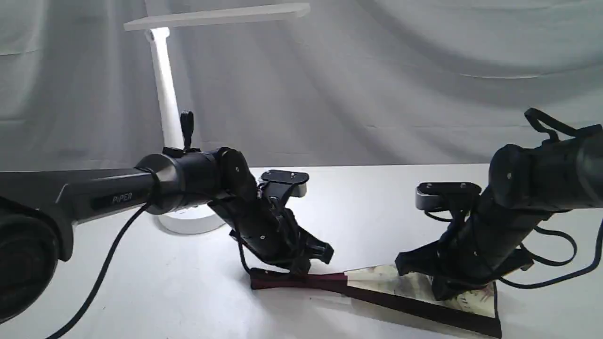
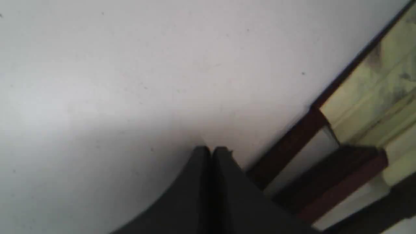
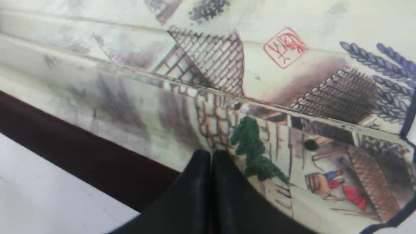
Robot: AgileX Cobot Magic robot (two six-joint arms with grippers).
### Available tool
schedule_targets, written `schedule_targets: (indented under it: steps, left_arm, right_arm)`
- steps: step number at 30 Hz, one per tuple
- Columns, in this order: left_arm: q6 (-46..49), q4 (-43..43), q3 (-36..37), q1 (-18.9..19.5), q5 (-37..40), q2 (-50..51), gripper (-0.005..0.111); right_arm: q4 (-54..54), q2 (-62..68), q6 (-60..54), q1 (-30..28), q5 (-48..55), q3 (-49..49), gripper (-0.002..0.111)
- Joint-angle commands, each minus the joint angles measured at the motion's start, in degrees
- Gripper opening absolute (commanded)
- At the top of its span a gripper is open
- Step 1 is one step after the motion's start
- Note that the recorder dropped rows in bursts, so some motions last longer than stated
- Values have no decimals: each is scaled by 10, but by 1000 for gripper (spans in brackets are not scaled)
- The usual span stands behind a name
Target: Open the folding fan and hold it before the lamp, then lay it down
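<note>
lamp (image 1: 165,94) stands back left, base on the table (image 1: 141,287), bar head reaching toward the middle. it's well apart from the fan, so nothing is in front of it right now.

left gripper (image 2: 211,150): fingers (image 2: 195,175) pressed together, nothing between them. tips are down at the table surface, just beside the dark ribs (image 2: 289,144) near the fan's narrow end. can't tell if they touch the wood. my read: shut tips act as a blunt peg to pin or block that end, so the fan doesn't slide when the other side gets pushed.

fan (image 1: 377,280) lies flat on the table, front centre to right, narrow end toward the left arm, wide end to the right. it's only partly spread, a slim wedge. a few painted pleats show, and the rest look stacked by the guard stick (image 3: 81,154) along the near edge.

right gripper (image 3: 211,154): fingers (image 3: 195,188) also pressed together, pinching nothing. tips sit over the painted leaf (image 3: 227,81), close to the guard stick, by the green tree. pressing or just hovering, can't tell. guess: closed tips work as a pusher to drag pleats sideways, since a flat fan offers no edge to pinch.

stage looks like opening; lamp step not done. risks: the paper creases or tears if the tip drags hard, and the fan pivots if the left end isn't held.
</note>
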Motion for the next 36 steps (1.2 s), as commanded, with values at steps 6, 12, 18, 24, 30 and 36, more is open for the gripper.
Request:
schedule_targets:
  steps: [6, 12, 18, 24, 30, 36]
  left_arm:
    - [3, -3, 0, -1, 105, -12, 0]
    - [3, -40, 0, -1, 143, -14, 0]
    - [3, -39, 0, -1, 127, -14, 0]
    - [3, -40, 0, -1, 130, -14, 0]
    - [-2, -40, 0, -1, 156, -14, 0]
    - [-4, -46, 0, -1, 196, -14, 0]
  right_arm:
    - [-12, -4, 3, -1, -61, 4, 0]
    - [-12, -1, 3, -1, -68, 4, 0]
    - [-34, -4, -11, -1, 22, -5, 0]
    - [-34, -7, -16, -1, 117, -20, 0]
    - [-51, 2, -14, -1, 77, -20, 0]
    - [-80, 40, -14, -1, 19, -20, 0]
